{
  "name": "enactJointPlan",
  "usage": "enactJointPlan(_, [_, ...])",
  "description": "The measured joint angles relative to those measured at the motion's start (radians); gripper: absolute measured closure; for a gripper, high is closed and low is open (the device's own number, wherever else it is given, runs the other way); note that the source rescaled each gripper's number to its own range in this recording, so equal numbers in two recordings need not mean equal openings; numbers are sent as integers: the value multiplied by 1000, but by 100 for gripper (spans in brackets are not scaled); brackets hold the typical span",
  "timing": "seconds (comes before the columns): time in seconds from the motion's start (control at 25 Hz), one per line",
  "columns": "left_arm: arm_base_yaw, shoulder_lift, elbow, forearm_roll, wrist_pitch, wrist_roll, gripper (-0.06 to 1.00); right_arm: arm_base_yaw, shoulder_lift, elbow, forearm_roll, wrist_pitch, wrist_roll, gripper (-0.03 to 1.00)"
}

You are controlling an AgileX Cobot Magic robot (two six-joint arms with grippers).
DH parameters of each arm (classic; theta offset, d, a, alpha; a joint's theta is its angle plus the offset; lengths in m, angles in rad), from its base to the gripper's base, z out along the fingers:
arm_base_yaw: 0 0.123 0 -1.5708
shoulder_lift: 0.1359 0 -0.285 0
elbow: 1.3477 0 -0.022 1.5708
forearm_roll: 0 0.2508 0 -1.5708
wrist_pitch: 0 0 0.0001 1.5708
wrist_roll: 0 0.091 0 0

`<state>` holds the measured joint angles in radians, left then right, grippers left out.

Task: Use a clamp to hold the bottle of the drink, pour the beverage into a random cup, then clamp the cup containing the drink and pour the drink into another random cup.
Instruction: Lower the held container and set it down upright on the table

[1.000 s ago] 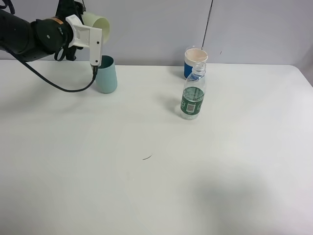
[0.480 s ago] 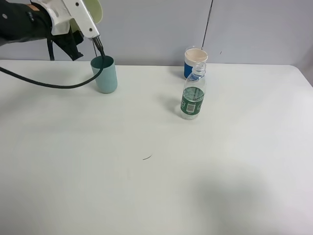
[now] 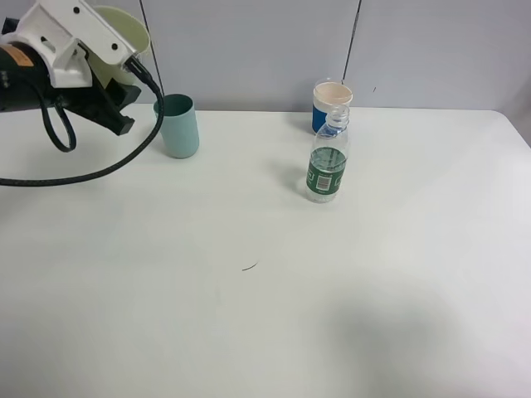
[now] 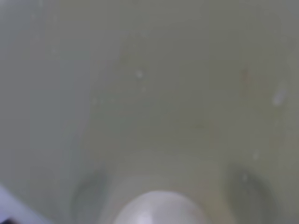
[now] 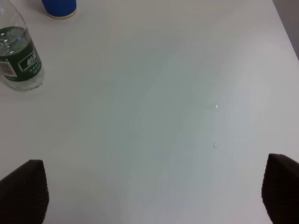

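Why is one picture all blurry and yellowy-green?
Left wrist view: the pale yellow-green plastic cup sits right against the lens, so it fills the frame out of focus. Exterior high view: sharp, soft shadow beside the clear green-labelled bottle.

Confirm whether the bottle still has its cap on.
No: in the exterior high view the bottle stands with its ribbed neck open and no cap on top.

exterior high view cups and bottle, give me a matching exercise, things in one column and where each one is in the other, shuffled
Things:
1. pale yellow-green tapered plastic cup
2. light teal straight-sided cup
3. small clear plastic bottle with a dark green label
4. blue cup with a cream rim

Places:
A. standing on the table just in front of the blue cup
B. at the table's back edge, behind the bottle
C. held in the air by the left gripper
D. standing on the table, back left

Pairs: 1-C, 2-D, 3-A, 4-B
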<state>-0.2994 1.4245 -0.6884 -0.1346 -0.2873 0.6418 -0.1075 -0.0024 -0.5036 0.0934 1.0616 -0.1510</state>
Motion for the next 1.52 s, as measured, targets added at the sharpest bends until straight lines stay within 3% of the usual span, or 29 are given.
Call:
enactJointPlan(0.16, [-70,-49,103,33,-78,-179,90,0,0,0,0,0,0,15])
enactJointPlan(0.36, [-166,-78,221,46,-236,-327,90,0,0,0,0,0,0,15])
enactJointPlan(0.52, [-242,-79,275,79,-274,-423,90,0,0,0,0,0,0,15])
enactJointPlan(0.68, [-293,-80,296,156,-303,-455,90,0,0,0,0,0,0,15])
enactJointPlan(0.92, [-302,-61,296,304,-343,-547,90,0,0,0,0,0,0,15])
enactJointPlan(1.12, [-303,31,295,409,-466,-636,90,0,0,0,0,0,0,15])
enactJointPlan(1.32, [-303,143,294,468,-597,-675,90,0,0,0,0,0,0,15])
enactJointPlan(1.52, [-303,233,294,510,-664,-687,90,0,0,0,0,0,0,15])
